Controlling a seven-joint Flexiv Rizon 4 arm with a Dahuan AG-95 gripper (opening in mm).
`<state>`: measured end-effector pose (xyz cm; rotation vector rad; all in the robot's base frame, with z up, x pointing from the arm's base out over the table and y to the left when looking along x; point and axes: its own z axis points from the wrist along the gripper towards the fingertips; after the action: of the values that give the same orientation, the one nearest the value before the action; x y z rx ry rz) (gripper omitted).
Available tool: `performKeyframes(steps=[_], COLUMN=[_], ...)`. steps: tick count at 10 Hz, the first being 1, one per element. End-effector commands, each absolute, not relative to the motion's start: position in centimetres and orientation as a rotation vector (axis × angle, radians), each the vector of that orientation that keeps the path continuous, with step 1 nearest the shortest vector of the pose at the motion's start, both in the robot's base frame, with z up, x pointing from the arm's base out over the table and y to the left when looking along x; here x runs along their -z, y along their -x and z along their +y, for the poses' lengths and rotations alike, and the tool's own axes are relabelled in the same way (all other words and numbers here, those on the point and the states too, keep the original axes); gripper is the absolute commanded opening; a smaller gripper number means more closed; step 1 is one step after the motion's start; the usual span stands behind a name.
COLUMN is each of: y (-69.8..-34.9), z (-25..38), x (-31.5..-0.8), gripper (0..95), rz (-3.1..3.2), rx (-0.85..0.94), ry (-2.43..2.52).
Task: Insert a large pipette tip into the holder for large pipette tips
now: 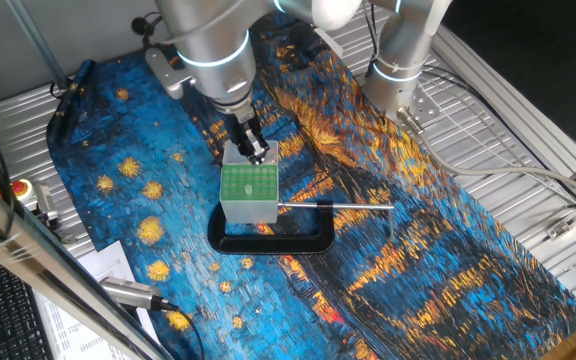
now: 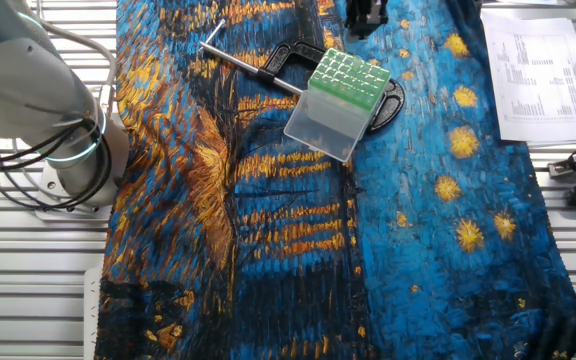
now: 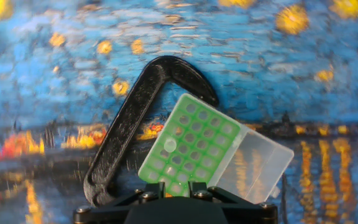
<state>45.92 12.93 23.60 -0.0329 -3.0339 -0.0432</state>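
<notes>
One fixed view: pincer [image 1: 249,142] hovering just above holder for large pipette tips [image 1: 248,193], which is sitting inside black clamp [image 1: 273,240] on desk [image 1: 388,260].
Other fixed view: holder [image 2: 340,100] standing beside clamp rod [image 2: 251,64].
Hand view: one tip [image 3: 170,145] showing in green grid; pincer spread or pressed together, cannot tell.

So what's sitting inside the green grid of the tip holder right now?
In the hand view, one hole of the holder shows a pale tip; the other visible holes look empty. The claw covers the nearest row.

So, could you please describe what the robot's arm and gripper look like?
The arm is silver-grey metal with thick rounded segments and a thin light-blue ring at each joint. The gripper is small and black, with dark jaws. Grey cables trail from the arm's base.
</notes>
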Motion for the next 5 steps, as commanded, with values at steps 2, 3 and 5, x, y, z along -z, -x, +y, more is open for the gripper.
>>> performKeyframes(steps=[2, 3, 5], y=[-46.8, -47.1, -47.6], z=[9.9, 8.5, 5.9], x=[-23.3, -23.3, -23.6], gripper=[19.0, 19.0, 0.0], rz=[-3.056, -3.057, -3.048], rx=[0.017, 0.021, 0.016], ry=[0.139, 0.104, 0.069])
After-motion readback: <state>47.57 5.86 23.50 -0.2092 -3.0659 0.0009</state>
